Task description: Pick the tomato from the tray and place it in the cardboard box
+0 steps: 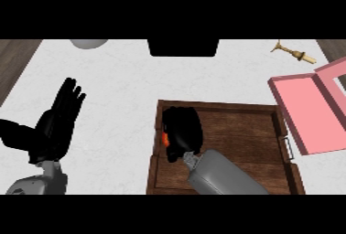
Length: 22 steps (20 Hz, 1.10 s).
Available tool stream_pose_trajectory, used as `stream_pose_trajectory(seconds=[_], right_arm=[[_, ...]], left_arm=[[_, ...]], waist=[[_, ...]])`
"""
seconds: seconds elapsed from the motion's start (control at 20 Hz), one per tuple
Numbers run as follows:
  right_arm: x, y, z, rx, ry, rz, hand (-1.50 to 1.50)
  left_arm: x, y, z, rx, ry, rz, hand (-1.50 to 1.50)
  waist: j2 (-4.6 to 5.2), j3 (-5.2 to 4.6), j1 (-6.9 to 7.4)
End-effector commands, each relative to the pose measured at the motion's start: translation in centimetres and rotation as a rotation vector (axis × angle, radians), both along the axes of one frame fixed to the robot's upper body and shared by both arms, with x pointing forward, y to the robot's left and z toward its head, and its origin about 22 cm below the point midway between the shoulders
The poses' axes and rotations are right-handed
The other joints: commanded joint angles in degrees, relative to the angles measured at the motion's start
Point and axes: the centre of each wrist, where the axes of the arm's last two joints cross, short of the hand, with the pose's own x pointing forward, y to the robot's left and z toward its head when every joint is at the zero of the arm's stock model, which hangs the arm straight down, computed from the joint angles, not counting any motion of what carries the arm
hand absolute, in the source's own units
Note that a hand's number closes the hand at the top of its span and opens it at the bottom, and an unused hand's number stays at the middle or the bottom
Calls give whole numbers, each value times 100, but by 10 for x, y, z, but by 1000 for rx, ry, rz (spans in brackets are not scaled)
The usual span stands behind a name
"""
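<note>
Here the right hand (181, 128) sits low inside the wooden tray (236, 155), near its left wall, with its black fingers curled downward over the tomato (165, 139). Very little of the tomato shows: only a small orange-red sliver peeks out at the left edge of the hand, bright against the dark brown wood, and its shape and full outline are hidden under the fingers. From what shows, the hand is closed round the fruit, which lies in the left part of the tray, about midway between its far and near ends; whether it touches the tray floor cannot be told. The grey forearm runs from the tray's lower middle up to the hand. The tray itself is dark, plank-grained, with a raised rim and a handle on its right side. Just beside its right edge lies a pink box (310, 114), open and shallow, tilted slightly, its near-left corner close to the tray's rim. The left hand (57, 121) shows at the left of the view over the white counter (115, 91), well apart from the tray, fingers straight and held together, pointing away. At the far edge sit a pale round object (89, 43), a black block (183, 47), and a small brass-coloured item (294, 51).
</note>
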Motion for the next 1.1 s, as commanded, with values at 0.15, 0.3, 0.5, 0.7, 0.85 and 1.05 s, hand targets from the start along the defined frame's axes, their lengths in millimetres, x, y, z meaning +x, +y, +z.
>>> stream_pose_trajectory(seconds=[0.15, 0.3, 0.5, 0.7, 0.85, 1.05], right_arm=[[-26, 18, 57, -50, -121, 78, 150], [-26, 15, 80, 74, -187, 20, 150], [-19, 9, 126, 221, -337, -171, 150], [-8, -24, 146, 230, -434, -304, 150], [-2, -51, 158, 213, -476, -376, 150], [-6, -80, 171, 245, -465, -462, 150]], left_arm=[[-1, 7, 12, 3, 4, 16, 0], [1, 9, -12, -8, 16, 11, 0], [6, 3, 3, 1, 6, 25, 0], [3, 4, -1, 0, -4, 38, 0], [11, 11, -5, 1, 7, 19, 0], [12, 5, -20, -11, 5, 43, 0]], waist=[[-20, 3, -75], [-9, 1, -82], [-27, 3, -98], [-22, 3, -141], [-9, 1, -150], [-6, 0, -156]])
